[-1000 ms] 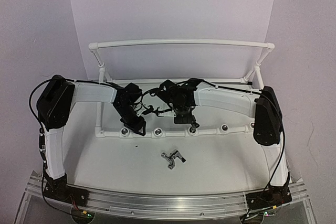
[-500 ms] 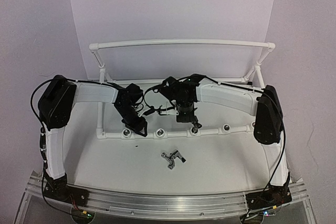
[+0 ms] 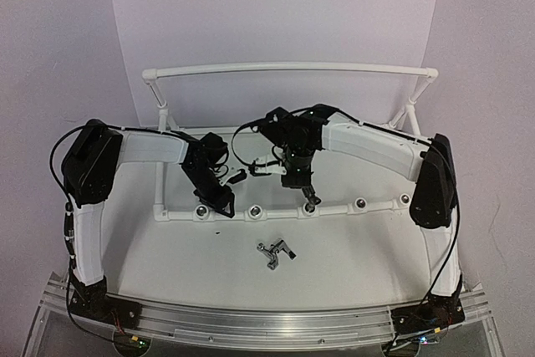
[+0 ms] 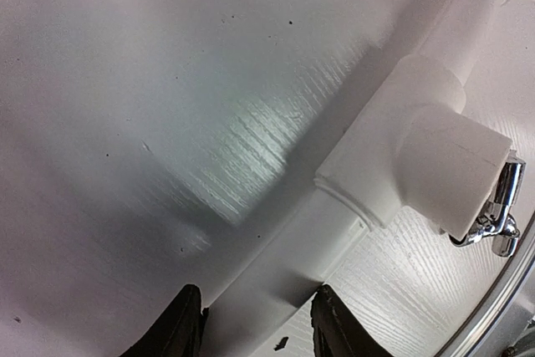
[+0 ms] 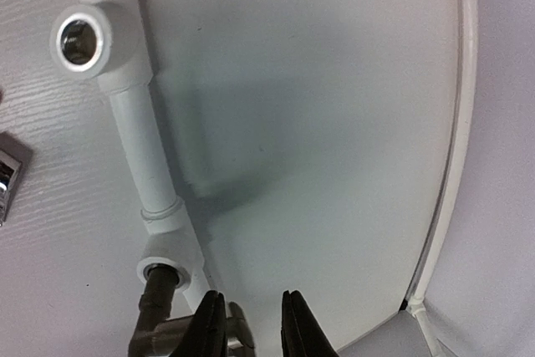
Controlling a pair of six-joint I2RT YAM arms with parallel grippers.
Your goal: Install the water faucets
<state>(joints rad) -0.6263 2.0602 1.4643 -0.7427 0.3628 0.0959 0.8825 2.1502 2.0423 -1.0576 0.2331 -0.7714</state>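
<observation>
Held the left tool part open just above the white pipe frame (image 3: 284, 66), hovered the right tool (image 5: 251, 323), narrowly parted and empty, beside a socketed water faucet (image 5: 155, 319), second faucet (image 3: 276, 252) loose on the desk (image 3: 359, 248); arguably risked snagging the socketed lever, unseating it.

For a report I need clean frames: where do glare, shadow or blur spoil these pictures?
Left wrist: glare patch on the table, soft shadow beside the pipe frame, fingers at the bottom edge out of focus. Right wrist: broad grey shadow on the table; the faucet in the socket dim and unsharp. Top external: even light, loose faucet small but clear.
</observation>
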